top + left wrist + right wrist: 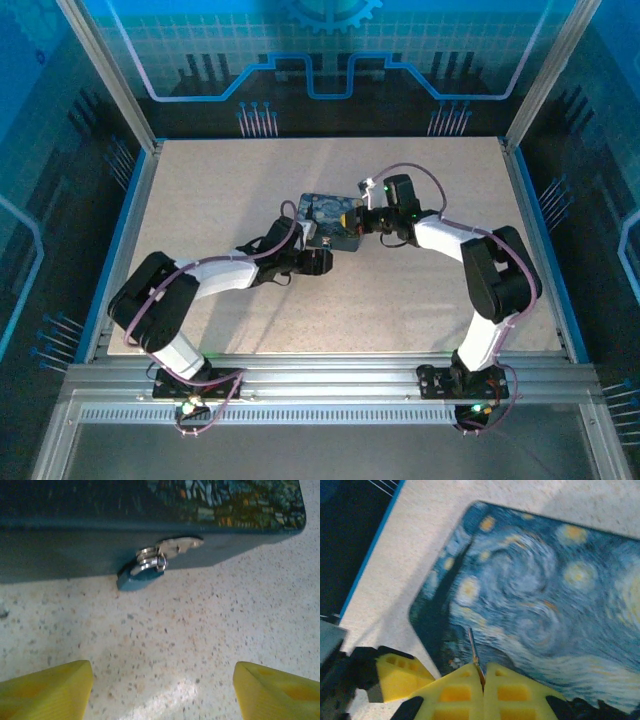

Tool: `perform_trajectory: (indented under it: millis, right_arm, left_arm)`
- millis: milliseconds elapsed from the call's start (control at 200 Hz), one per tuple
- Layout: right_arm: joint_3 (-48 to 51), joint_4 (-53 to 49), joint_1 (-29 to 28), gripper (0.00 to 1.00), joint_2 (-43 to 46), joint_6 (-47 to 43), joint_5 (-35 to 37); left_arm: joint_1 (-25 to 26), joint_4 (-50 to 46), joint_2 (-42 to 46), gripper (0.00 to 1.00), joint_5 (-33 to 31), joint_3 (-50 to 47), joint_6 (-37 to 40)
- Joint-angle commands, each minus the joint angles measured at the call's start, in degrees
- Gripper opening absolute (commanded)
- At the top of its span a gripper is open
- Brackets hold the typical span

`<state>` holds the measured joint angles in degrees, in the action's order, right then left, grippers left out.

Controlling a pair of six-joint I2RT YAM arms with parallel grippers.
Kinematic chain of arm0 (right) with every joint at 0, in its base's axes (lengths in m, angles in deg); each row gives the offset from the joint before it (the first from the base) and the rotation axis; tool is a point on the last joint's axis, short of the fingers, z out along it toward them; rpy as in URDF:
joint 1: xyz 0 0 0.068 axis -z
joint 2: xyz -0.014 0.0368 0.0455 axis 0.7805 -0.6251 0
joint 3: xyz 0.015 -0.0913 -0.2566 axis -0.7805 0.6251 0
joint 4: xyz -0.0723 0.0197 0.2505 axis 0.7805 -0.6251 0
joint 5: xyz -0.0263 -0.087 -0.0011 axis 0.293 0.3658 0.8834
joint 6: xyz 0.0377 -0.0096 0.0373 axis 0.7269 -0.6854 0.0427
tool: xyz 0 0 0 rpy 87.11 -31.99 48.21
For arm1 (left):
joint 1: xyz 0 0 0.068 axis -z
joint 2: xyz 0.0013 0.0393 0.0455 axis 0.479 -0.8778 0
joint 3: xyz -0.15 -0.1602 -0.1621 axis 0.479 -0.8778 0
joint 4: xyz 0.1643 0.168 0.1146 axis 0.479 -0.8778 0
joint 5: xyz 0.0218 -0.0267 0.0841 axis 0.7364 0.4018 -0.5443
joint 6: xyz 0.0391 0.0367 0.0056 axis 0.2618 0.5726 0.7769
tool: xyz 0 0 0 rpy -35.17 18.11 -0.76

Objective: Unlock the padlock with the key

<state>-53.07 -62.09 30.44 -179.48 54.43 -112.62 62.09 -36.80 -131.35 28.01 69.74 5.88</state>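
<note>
Left gripper (162, 692): fingers spread wide, empty, low over the table (200, 645), aimed at the side wall of the box (75, 545).

Padlock (139, 576): dark bluish body, silvery shackle through the box's hasp (177, 545), resting at the foot of that wall near mid-table, apart from the left fingers. Keyhole not discernible.

Box lid (545, 590): blue-and-yellow swirl print, facing up.

Right gripper (483, 680): fingers pressed together, pinching the key (474, 652), thin shaft pointing out over the lid.

Step in hand, judged: approach before insertion; key gripped, padlock not yet held.

Next move, judged: left fingers closing on the padlock body to steady it and present the keyhole; key brought down off the lid, fine alignment required.
</note>
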Motion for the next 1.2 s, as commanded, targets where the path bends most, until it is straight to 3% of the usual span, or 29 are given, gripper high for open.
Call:
perform_trajectory:
  millis: [0, 230, 645, 1195]
  right_arm:
    - [-1.3, -3.9, 0.6, 0.00, -2.1, -0.7, 1.6]
    - [-1.3, -7.9, 0.6, 0.00, -3.8, -1.5, 2.9]
    - [-0.6, -7.3, 0.2, 0.00, -3.9, -0.8, 2.4]
    - [-0.9, -6.3, -1.0, 0.00, -4.6, 0.3, 2.2]
  left_arm:
    - [-0.5, 3.3, -2.4, 0.75, -2.4, 2.2, 3.2]
    - [-0.4, 6.4, -7.1, 0.74, -3.5, 4.4, 3.9]
    - [-0.5, 11.1, -14.2, 0.62, -6.0, 8.2, 4.3]
    - [0.2, 13.7, -15.2, 0.44, -4.3, 9.5, -0.1]
